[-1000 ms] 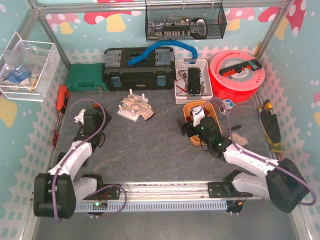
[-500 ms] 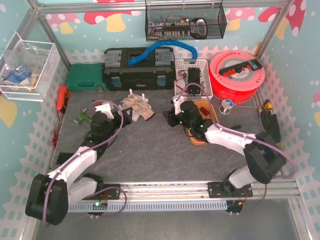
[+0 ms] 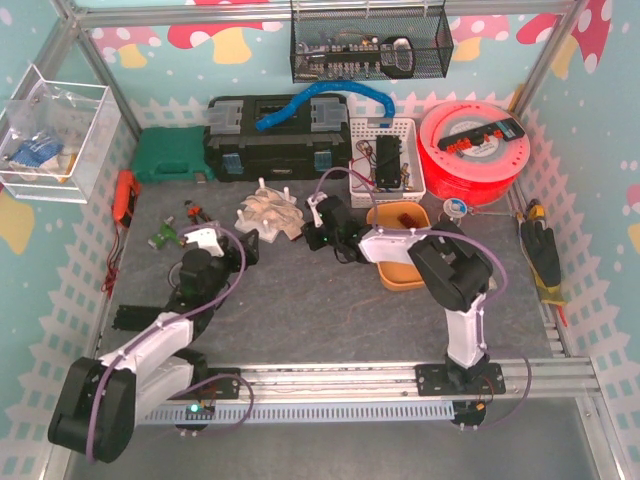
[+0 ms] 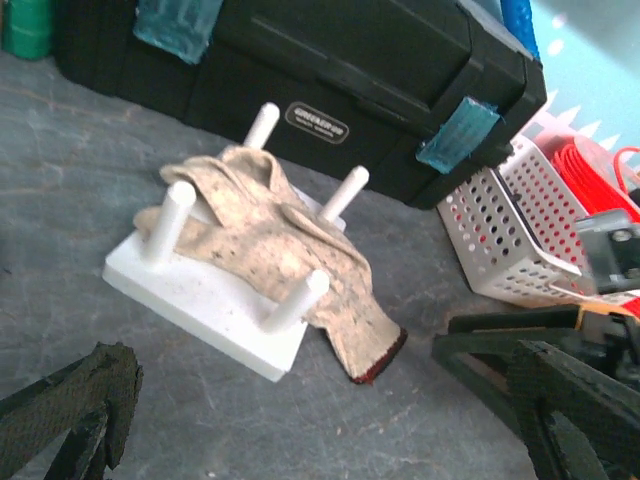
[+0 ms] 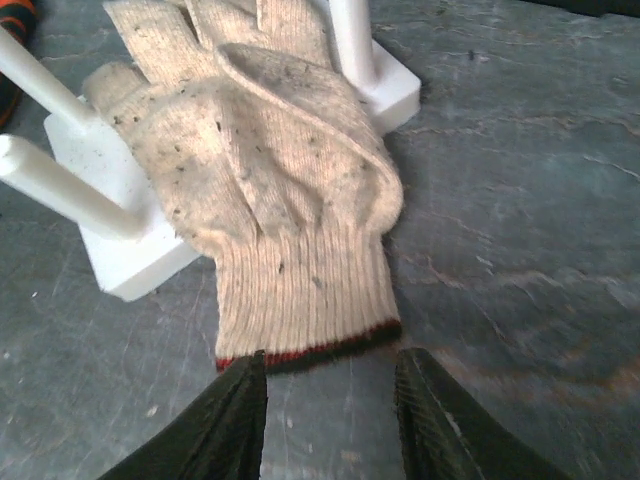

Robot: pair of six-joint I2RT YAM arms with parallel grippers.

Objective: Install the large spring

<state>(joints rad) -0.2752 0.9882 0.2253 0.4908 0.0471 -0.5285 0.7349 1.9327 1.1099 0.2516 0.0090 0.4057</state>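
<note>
Right wrist view shows our right fingers (image 5: 250, 400) spread, just short of the cuff of the glove (image 5: 270, 190) draped over the peg board (image 5: 120, 262); our left fingers (image 4: 75, 400) gape too. We see no spring; we expect it light, bouncy, best pinched mid-coil.

- You find the white peg base (image 4: 205, 305) lying flat on the grey table (image 4: 90, 170), just in front of the black toolbox (image 4: 330, 70).
- Four round white pegs (image 4: 297, 300) stand up from it, one near each corner.
- A speckled beige glove (image 5: 290, 200) lies draped over the base between the pegs. Its red-edged cuff rests on the table.
</note>
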